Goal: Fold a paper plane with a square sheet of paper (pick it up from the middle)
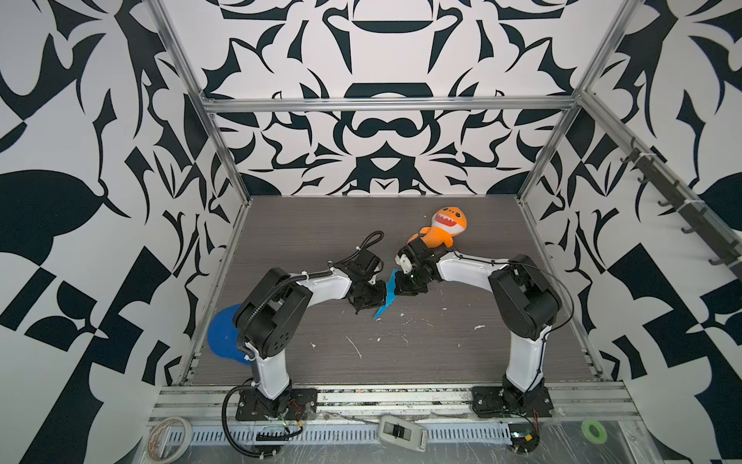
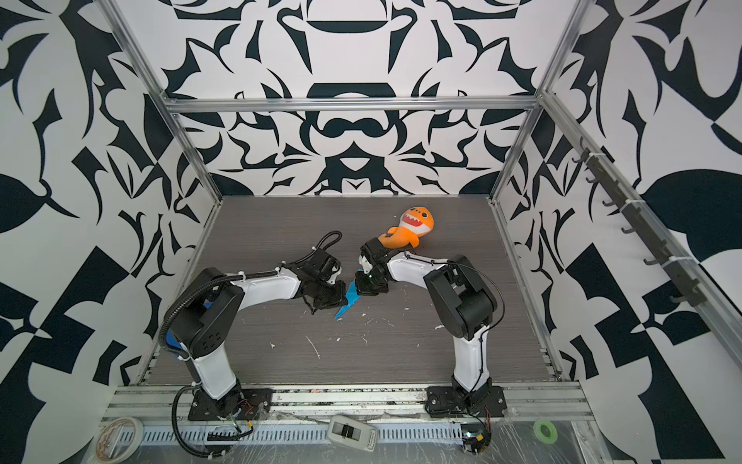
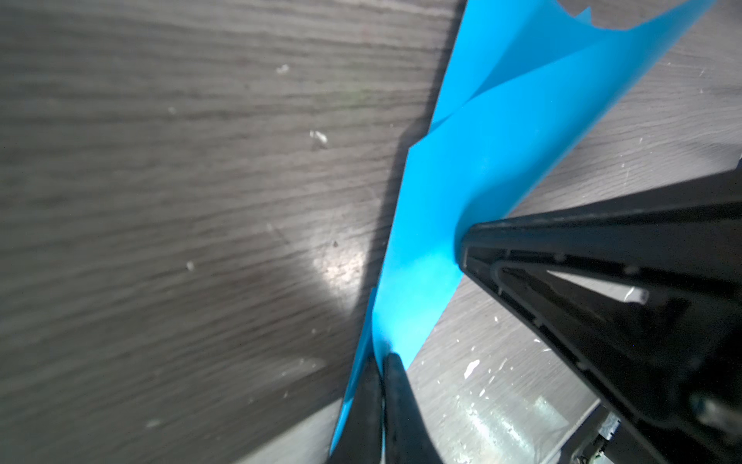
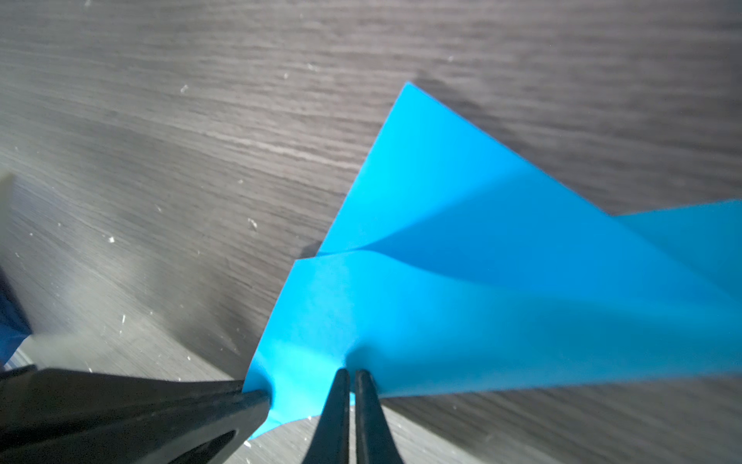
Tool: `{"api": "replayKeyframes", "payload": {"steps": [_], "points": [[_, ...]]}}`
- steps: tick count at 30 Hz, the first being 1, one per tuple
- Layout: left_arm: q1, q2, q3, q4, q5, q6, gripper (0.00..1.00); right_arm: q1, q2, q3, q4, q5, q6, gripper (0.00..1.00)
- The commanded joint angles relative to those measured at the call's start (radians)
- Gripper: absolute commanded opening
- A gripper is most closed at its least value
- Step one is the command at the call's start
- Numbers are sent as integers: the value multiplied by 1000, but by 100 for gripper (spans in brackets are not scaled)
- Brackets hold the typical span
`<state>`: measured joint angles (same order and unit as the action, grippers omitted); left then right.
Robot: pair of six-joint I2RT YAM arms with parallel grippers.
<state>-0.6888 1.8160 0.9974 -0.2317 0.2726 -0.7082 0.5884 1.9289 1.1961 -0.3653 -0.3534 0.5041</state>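
Left claw [image 3: 383, 359] and right claw [image 4: 348, 373] both clench the paper plane [image 1: 382, 310], standing it on edge, probably to sharpen its centre crease.

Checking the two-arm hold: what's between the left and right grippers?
Only the folded blue paper, pinched by both the left gripper and the right gripper. It bridges the small gap, seen in both top views.

- paper plane [image 1: 383, 309] at the middle of the table [image 1: 441, 353], pinched between left gripper [image 1: 380, 298] on its left and right gripper [image 1: 398, 290] on its right;
- plush toy [image 1: 443, 229] just behind the right gripper, toward the back;
- round disc [image 1: 223, 333] at the front-left table edge, partly under the left arm;
- tape roll [image 1: 168, 436], handheld box [image 1: 402, 434], small ring [image 1: 594, 430] before the table, left to right
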Motion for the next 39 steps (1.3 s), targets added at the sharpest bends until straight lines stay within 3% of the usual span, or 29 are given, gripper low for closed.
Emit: {"api": "replayKeyframes", "payload": {"steps": [1,9,27,39], "points": [[-8,70,-36,-99,-75,13,8,-6,-36,41,-38,-26,-22,11],[-8,74,-29,-100,-73,12,8,7,14,86,-28,-101,-37,10],[-8,72,-36,-100,-78,13,8,-25,19,35,-54,36,-3,10],[-8,69,-29,-109,-80,17,8,-36,-9,8,-34,17,-2,10]]}}
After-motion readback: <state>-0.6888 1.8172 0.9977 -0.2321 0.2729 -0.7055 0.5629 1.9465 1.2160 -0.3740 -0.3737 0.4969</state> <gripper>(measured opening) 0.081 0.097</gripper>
